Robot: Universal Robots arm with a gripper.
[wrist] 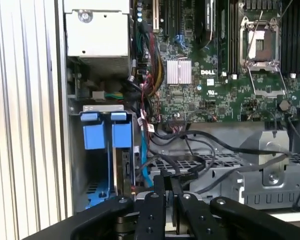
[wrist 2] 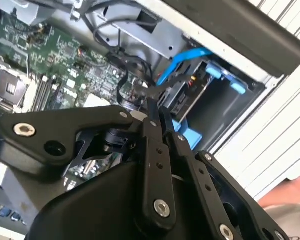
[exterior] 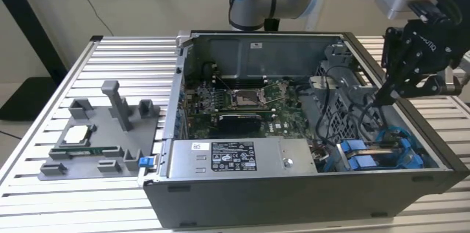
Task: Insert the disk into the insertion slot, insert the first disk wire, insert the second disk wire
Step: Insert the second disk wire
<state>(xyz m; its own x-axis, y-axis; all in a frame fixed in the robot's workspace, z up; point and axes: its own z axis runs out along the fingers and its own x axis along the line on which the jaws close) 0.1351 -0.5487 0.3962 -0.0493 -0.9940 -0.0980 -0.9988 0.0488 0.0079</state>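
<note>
On the exterior view's left stands a grey parts fixture (exterior: 103, 134), and mid-case lies the power-supply box (exterior: 235, 157). Further right, the disk (wrist 2: 189, 136) sits in the insertion slot (exterior: 371, 156), just in front of the gripper (exterior: 382, 99). Its jaws are pressed narrowly together among black wires (wrist: 215, 145); whether they pinch 1 cannot be told.

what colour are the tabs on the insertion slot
Bright blue tabs, clearest in the first wrist view.

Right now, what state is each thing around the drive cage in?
computer case, open, side cover off.
disk, seated in the insertion slot.
blue wire, reaching the disk; plug end hidden.
gripper, fingers shut, low among black wires beside the disk.
</note>
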